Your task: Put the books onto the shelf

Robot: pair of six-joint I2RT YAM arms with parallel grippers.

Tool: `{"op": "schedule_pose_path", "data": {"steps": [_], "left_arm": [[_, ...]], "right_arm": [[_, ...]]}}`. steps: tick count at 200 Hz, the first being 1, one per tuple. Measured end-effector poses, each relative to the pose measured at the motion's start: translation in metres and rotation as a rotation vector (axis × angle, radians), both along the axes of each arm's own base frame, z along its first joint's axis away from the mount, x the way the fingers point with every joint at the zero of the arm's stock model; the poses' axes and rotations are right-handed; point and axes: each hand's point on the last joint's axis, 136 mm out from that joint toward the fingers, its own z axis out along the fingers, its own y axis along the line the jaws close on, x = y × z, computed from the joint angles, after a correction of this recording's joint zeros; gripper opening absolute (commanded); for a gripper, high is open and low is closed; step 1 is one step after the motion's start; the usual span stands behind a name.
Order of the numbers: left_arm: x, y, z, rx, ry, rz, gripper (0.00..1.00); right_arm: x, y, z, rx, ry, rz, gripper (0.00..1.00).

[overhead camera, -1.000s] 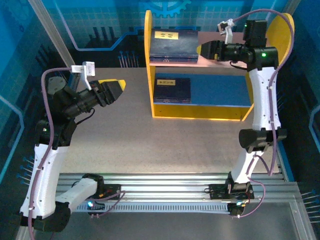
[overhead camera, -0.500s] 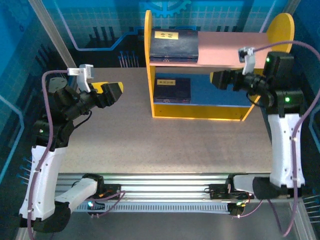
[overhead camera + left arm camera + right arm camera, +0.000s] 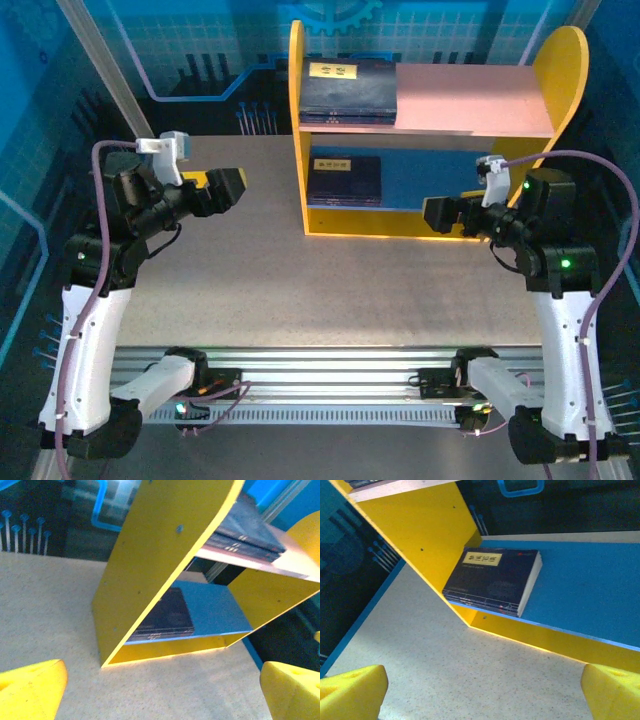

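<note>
The shelf (image 3: 297,130) stands at the 12 o'clock edge of the table (image 3: 300,290), a little toward 1 o'clock, with its open front facing 6 o'clock. The upper books (image 3: 345,88) lie flat in a pile at the 9 o'clock end of the pink top board (image 3: 470,100), against the yellow side panel, with a yellow label facing up. The lower books (image 3: 345,180) lie flat directly beneath them, at the 9 o'clock end of the blue lower board (image 3: 450,180). The left gripper (image 3: 225,185) hangs above the table at 9 o'clock, well apart from the shelf, and points toward 3 o'clock. Its yellow fingers (image 3: 30,687) sit spread wide at the bottom corners of the left wrist view, holding nothing. The right gripper (image 3: 440,215) hovers at 3 o'clock, just in front of the lower board's front edge, and points toward 9 o'clock. Its fingers (image 3: 350,690) are likewise spread wide and hold nothing, with the lower books ahead of them in the right wrist view.
</note>
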Motion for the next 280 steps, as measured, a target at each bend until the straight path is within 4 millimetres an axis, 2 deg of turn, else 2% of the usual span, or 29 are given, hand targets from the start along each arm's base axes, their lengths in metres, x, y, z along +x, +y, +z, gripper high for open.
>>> {"op": "schedule_pose_path", "data": {"steps": [23,40,91,115,155,184,199,217,240,264,280], "left_arm": [[-0.001,0.009,-0.015,0.030,0.058,0.052,0.99],[0.001,0.021,-0.034,0.067,0.114,0.115,0.99],[0.010,0.049,-0.129,0.198,0.257,0.249,0.99],[0.021,0.060,-0.159,0.245,0.239,0.291,0.99],[0.035,0.084,-0.214,0.348,0.141,0.391,0.99],[0.044,0.093,-0.252,0.423,0.054,0.413,0.99],[0.052,0.102,-0.265,0.436,0.051,0.437,1.00],[0.067,0.112,-0.271,0.423,0.038,0.469,0.99],[0.087,0.116,-0.283,0.406,0.000,0.486,1.00],[0.095,0.119,-0.309,0.405,0.014,0.490,0.99],[0.098,0.121,-0.314,0.398,0.012,0.489,0.99]], "right_arm": [[0.002,-0.014,-0.025,-0.031,0.014,-0.088,1.00],[0.001,-0.025,-0.046,-0.059,0.028,-0.152,1.00],[0.007,-0.062,-0.079,-0.123,-0.057,-0.368,1.00],[0.017,-0.072,-0.095,-0.162,-0.088,-0.421,1.00],[0.031,-0.075,-0.145,-0.277,-0.063,-0.428,1.00],[0.037,-0.079,-0.171,-0.326,-0.085,-0.435,1.00],[0.041,-0.079,-0.184,-0.344,-0.088,-0.439,1.00],[0.052,-0.080,-0.196,-0.366,-0.086,-0.440,1.00],[0.066,-0.078,-0.210,-0.378,-0.086,-0.434,1.00],[0.082,-0.077,-0.219,-0.387,-0.096,-0.429,1.00],[0.091,-0.076,-0.222,-0.382,-0.122,-0.433,1.00]]}}
